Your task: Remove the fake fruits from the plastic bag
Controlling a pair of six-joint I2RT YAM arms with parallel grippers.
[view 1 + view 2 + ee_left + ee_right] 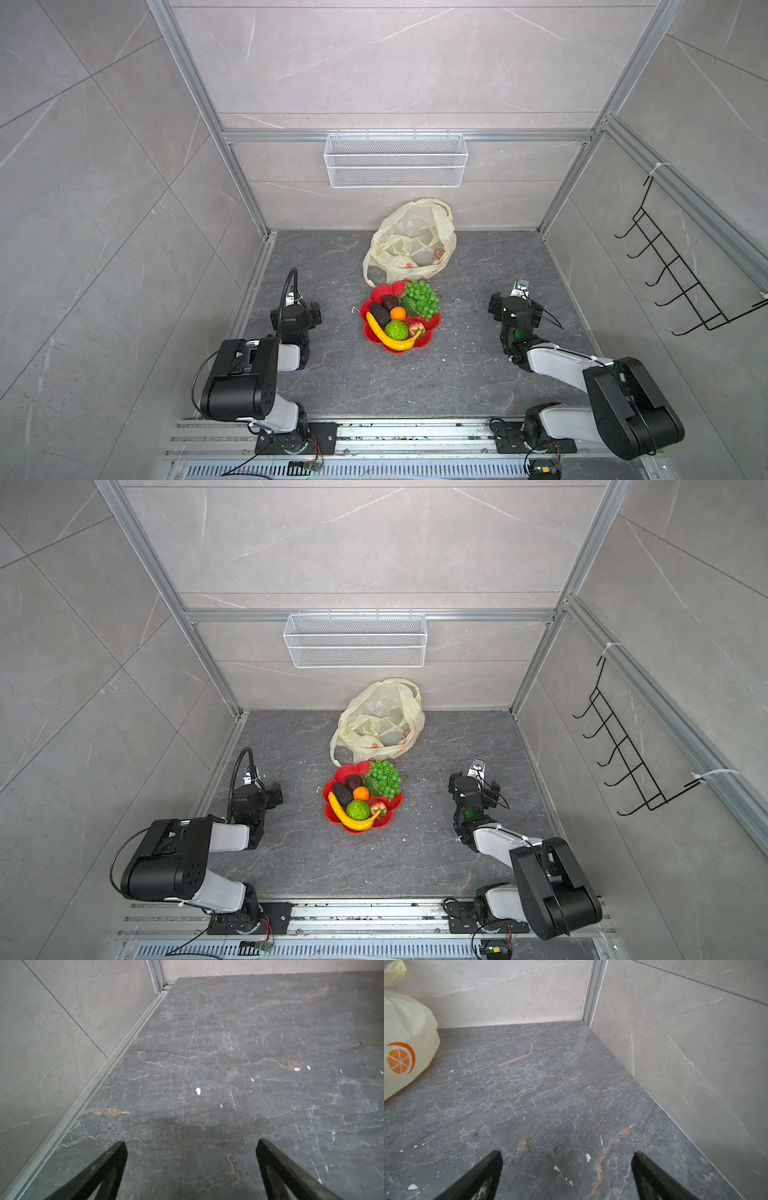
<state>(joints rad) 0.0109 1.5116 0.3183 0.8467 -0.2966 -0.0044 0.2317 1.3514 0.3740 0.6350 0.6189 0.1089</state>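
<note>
Left fingers: were spread wide and empty, with bare table ahead and the wall edge close on the outer side.
Right fingers: were spread wide and empty, with the bag ahead and inward, apart from them.
Fruits: lay piled on a red plate between both pairs of fingers, clear of each.

Robot test cell in a lab, aluminium extrusion frame, marble-look wall panels, robot arms bolted to base rail
</note>
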